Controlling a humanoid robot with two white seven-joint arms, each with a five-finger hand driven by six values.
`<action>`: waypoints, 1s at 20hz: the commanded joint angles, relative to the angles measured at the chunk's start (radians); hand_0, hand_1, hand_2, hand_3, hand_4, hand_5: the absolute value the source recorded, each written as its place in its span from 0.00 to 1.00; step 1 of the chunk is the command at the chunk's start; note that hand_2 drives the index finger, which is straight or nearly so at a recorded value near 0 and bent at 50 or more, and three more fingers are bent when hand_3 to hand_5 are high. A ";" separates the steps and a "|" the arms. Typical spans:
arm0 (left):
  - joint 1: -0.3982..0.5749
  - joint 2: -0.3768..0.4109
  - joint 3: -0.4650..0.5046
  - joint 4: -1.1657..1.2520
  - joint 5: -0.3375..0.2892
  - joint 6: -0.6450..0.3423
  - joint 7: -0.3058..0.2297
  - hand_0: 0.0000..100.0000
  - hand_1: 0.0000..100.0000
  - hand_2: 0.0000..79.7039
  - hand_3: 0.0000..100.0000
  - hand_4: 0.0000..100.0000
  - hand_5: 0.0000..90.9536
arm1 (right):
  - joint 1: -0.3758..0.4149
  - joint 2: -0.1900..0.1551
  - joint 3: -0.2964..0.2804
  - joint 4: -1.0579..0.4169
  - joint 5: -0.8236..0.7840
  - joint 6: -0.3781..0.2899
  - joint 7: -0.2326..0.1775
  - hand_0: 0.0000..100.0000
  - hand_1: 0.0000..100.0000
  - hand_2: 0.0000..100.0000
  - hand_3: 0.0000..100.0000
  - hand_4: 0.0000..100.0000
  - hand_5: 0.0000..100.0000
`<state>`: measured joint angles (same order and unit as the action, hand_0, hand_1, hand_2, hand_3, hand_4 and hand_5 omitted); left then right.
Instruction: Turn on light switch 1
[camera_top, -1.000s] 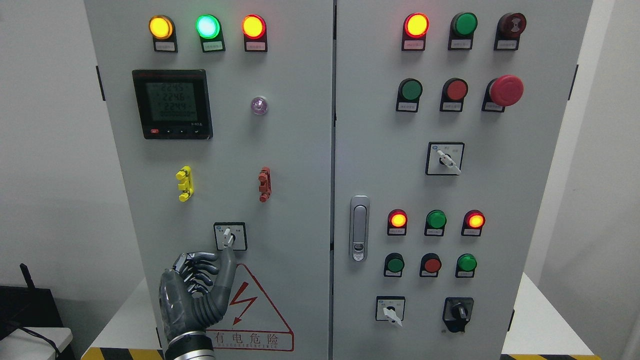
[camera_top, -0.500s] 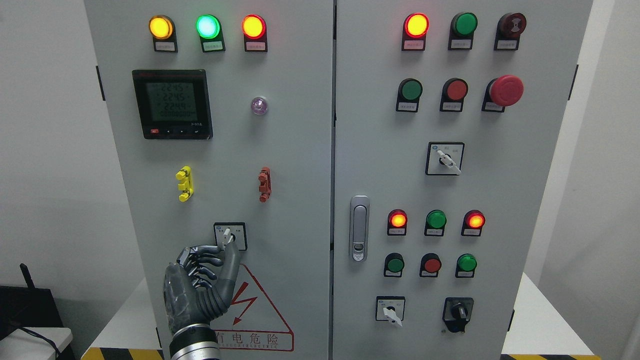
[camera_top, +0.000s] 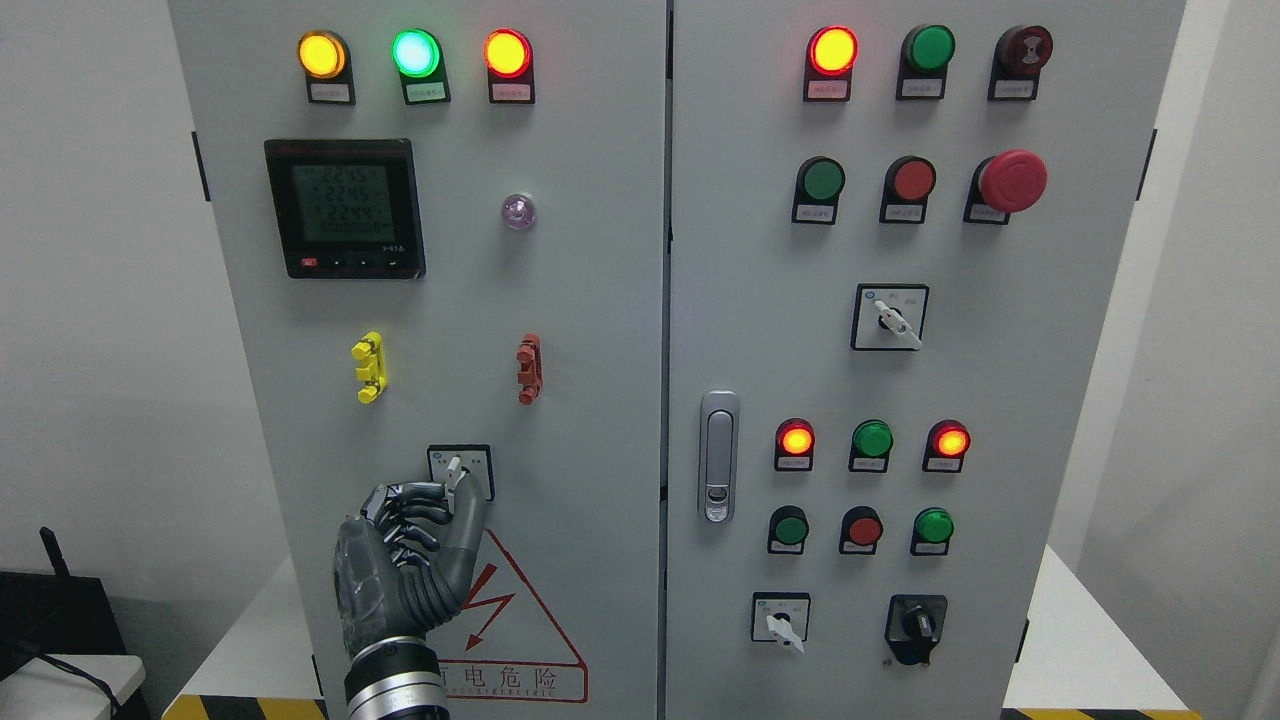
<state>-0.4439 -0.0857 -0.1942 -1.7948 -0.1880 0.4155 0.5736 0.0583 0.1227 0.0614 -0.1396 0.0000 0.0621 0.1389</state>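
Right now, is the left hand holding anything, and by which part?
The left hand pinches the small white lever of the selector switch on the left cabinet door, at the lever's lower end, between thumb and forefinger tips. How firm the grip is cannot be told.

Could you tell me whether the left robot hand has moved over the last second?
Yes. The left robot hand has crept up and rightward, closing on the selector switch above the warning triangle.

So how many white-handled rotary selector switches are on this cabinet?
3: one low on the left door, touched by the left hand; one mid right door; one at the right door's bottom. None seems hidden.
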 joint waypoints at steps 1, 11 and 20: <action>-0.006 -0.002 -0.004 0.000 0.001 0.020 -0.003 0.22 0.55 0.65 0.71 0.82 0.90 | 0.000 0.000 0.000 0.000 -0.017 -0.001 -0.001 0.12 0.39 0.00 0.00 0.00 0.00; -0.010 -0.002 -0.004 -0.003 0.001 0.031 -0.003 0.23 0.51 0.66 0.72 0.82 0.90 | 0.000 0.000 0.000 0.000 -0.017 -0.001 -0.001 0.12 0.39 0.00 0.00 0.00 0.00; -0.016 -0.002 -0.004 -0.006 -0.001 0.048 -0.005 0.24 0.47 0.66 0.73 0.83 0.90 | 0.000 0.000 0.000 0.000 -0.017 0.001 -0.001 0.12 0.39 0.00 0.00 0.00 0.00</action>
<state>-0.4576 -0.0872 -0.1974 -1.7978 -0.1873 0.4609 0.5697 0.0583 0.1227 0.0614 -0.1396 0.0000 0.0622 0.1418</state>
